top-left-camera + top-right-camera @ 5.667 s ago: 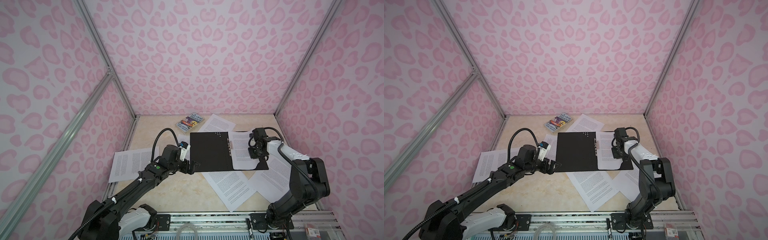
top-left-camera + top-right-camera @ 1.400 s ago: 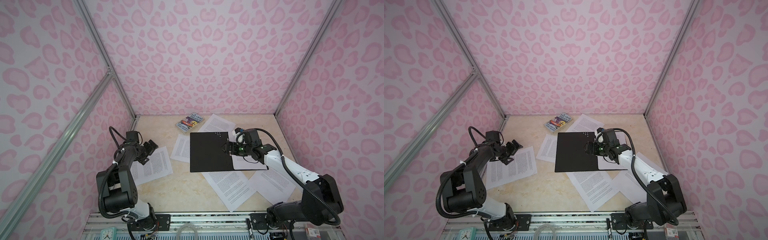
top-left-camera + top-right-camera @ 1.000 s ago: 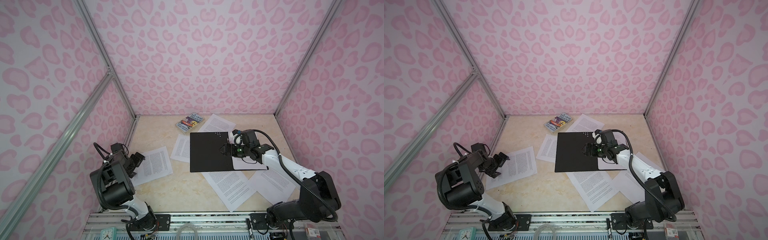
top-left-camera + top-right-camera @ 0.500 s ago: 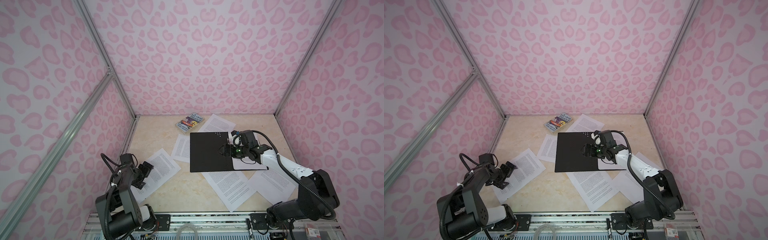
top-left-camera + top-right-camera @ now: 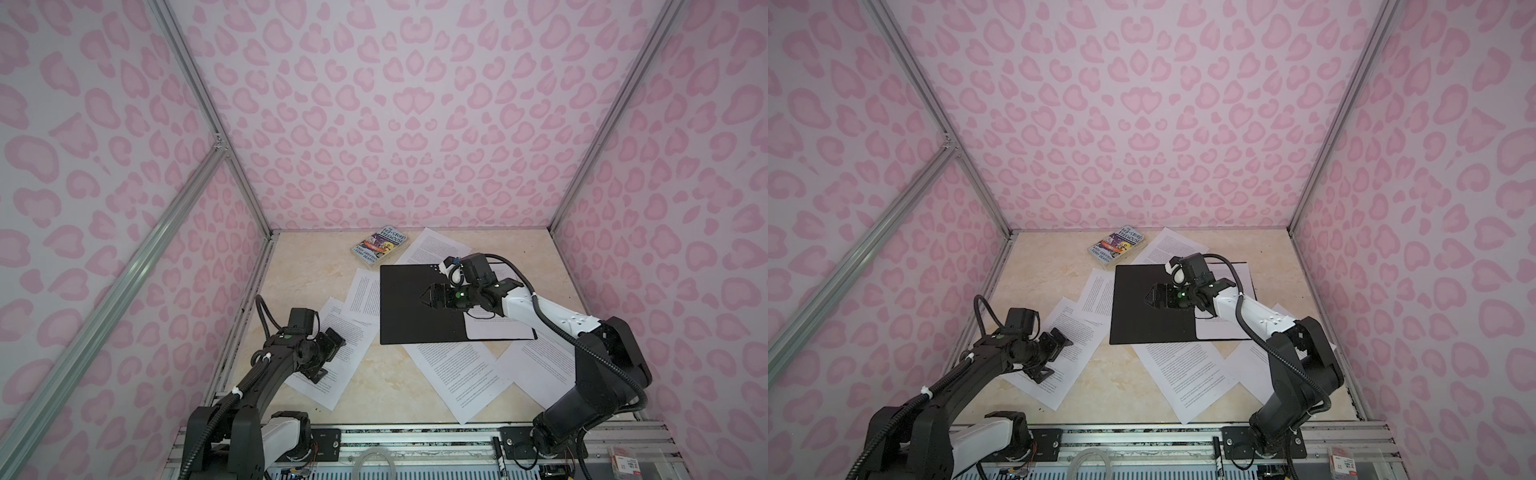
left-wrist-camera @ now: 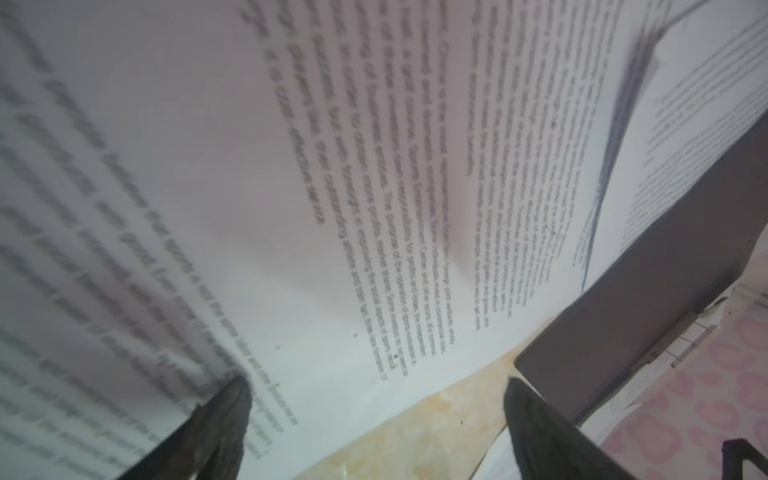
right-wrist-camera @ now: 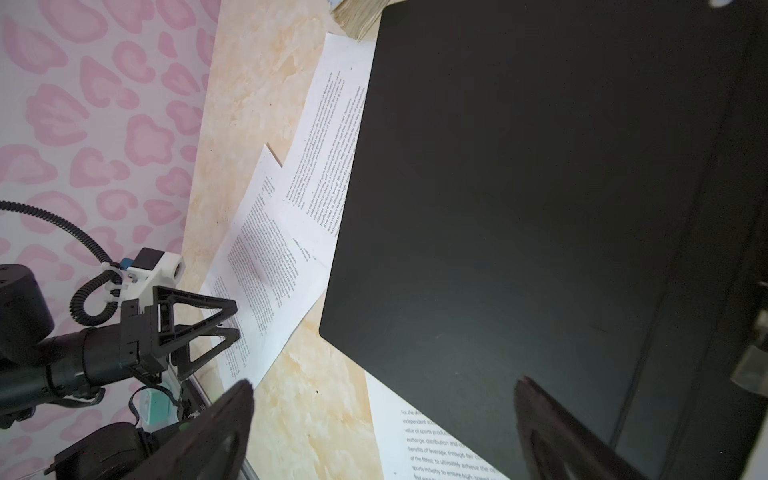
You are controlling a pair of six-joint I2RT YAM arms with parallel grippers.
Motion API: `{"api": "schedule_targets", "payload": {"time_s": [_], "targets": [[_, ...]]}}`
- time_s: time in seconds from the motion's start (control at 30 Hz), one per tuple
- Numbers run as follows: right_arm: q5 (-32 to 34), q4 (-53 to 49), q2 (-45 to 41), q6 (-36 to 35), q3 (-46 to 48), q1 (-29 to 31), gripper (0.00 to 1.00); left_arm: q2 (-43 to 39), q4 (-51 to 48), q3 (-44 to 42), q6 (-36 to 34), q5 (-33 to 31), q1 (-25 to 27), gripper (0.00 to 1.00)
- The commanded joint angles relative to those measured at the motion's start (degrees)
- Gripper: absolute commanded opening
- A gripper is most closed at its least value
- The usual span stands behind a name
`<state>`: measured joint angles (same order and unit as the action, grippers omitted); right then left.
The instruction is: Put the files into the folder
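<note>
1. The folder (image 5: 419, 307) lies opened flat near the middle of the table (image 5: 316, 270), black inside upward. Judgement: it is laid this way so that sheets can be set straight onto it.
2. The files (image 5: 1183, 374) are scattered.
   - One filed sheet (image 5: 498, 330) rests on the folder's right half, partly hidden by the right arm.
   - A rear sheet (image 5: 432, 247) lies behind the folder.
   - A tucked sheet (image 5: 365, 291) has its edge under the folder's left side.
   - A front sheet (image 5: 457, 374) and a right sheet (image 5: 536, 365) run out from the folder's near edge.
   - A left sheet (image 5: 345, 353) lies toward the left wall.
3. The right gripper (image 5: 428, 297) has its jaws spread wide with nothing between them. It is poised over the folder's left black panel, clear of the panel. Judgement: it is only hovering there, not holding the cover down.
4. The left gripper (image 5: 328, 355) also has its jaws spread wide and is empty, set low over the left sheet. In the left wrist view one fingertip (image 6: 216, 415) appears to be against the paper. Judgement: it is placed to drag or pinch this sheet toward the folder.
5. The left sheet and the tucked sheet overlap at a corner, and I cannot tell which lies on top. Risk: moving one may drag the other.
6. A paperback book (image 5: 379, 245) lies at the back, just beside the rear sheet. It has no part in the job.
7. Progress, as judged: one sheet is in and most remain outside.
</note>
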<state>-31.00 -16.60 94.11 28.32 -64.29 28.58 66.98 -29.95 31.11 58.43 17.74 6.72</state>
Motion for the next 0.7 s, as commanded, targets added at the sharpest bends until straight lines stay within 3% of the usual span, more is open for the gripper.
{"api": "schedule_targets", "payload": {"time_s": [0.0,0.1,0.17,0.43,0.67], "targets": [[0.87,-2.7,2.56,-1.19,-2.87,1.78,0.97,2.44,3.72,3.34,4.49,1.15,4.75,0.97],[1.86,-3.97,4.29,-1.66,-5.47,3.94,0.97,5.52,5.47,8.54,1.25,4.53,7.14,0.97],[2.42,-4.35,4.92,-1.77,-6.58,5.14,0.97,5.5,2.27,12.32,-3.05,3.09,6.85,0.97],[2.02,-6.23,6.97,-2.69,-8.51,8.54,0.97,8.71,-7.04,16.96,-18.62,4.76,-5.07,0.97],[1.3,-5.91,6.49,-2.55,-7.56,8.58,0.97,7.42,-9.53,10.98,-22.6,4.54,-10.39,0.97]]}}
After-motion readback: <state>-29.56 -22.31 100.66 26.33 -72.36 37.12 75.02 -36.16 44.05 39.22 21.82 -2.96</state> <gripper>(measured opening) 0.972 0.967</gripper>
